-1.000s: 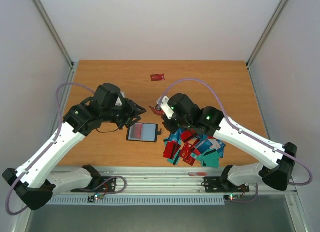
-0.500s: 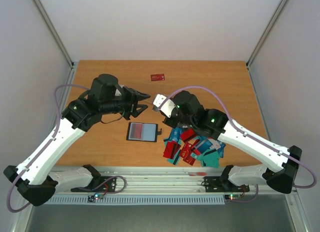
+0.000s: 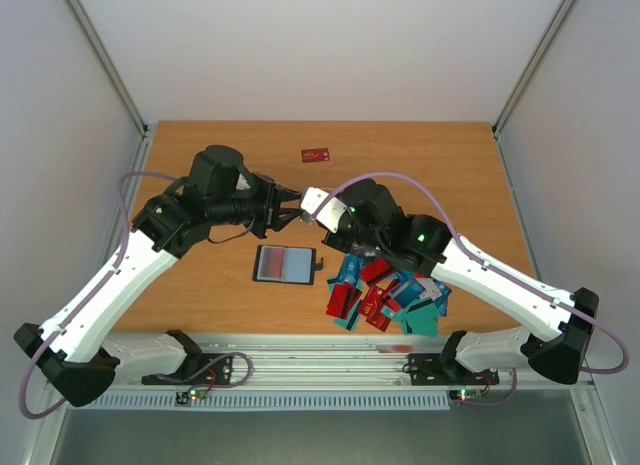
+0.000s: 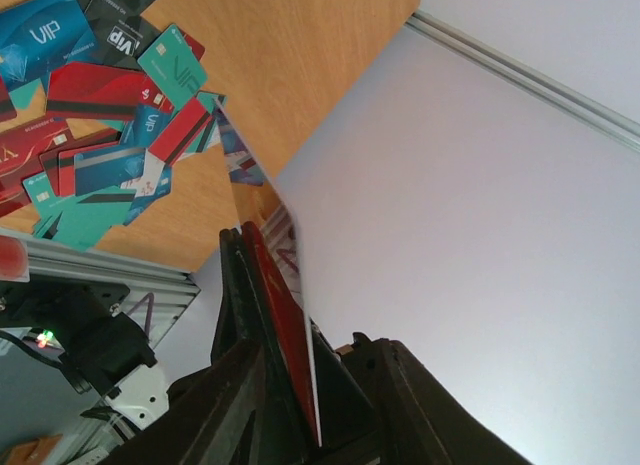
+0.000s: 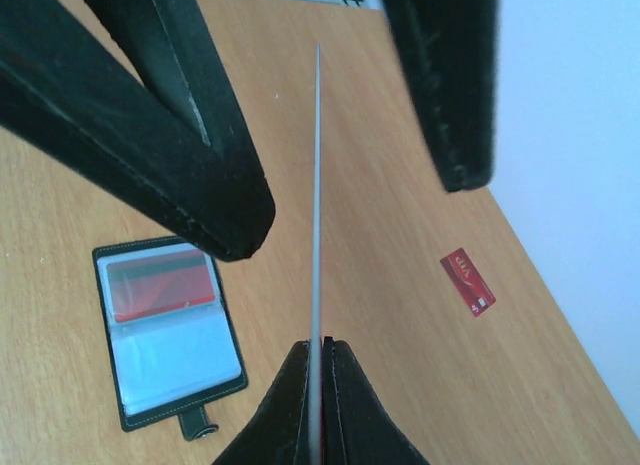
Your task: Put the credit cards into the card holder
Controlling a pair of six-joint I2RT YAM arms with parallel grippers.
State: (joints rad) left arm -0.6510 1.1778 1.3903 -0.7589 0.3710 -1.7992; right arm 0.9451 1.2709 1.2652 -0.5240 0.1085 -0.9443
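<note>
Your right tool (image 5: 320, 363) clamped on a red credit card (image 4: 283, 325), left tool (image 3: 288, 207) released, fingers straddling it, just beyond the card holder (image 5: 175, 357)

Both arms reach inward, tools nose to nose over mid-worktop. Right tool (image 5: 320, 353) clamped tight on a credit card (image 5: 318, 185). Left tool (image 3: 288, 207) fingers apart, straddling it.

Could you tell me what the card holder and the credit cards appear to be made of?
The card holder: matte black leather or imitation, judging by its stitched-looking border, with clear glossy plastic pockets. The credit cards: thin, rigid-looking printed plastic with a slight sheen.
</note>
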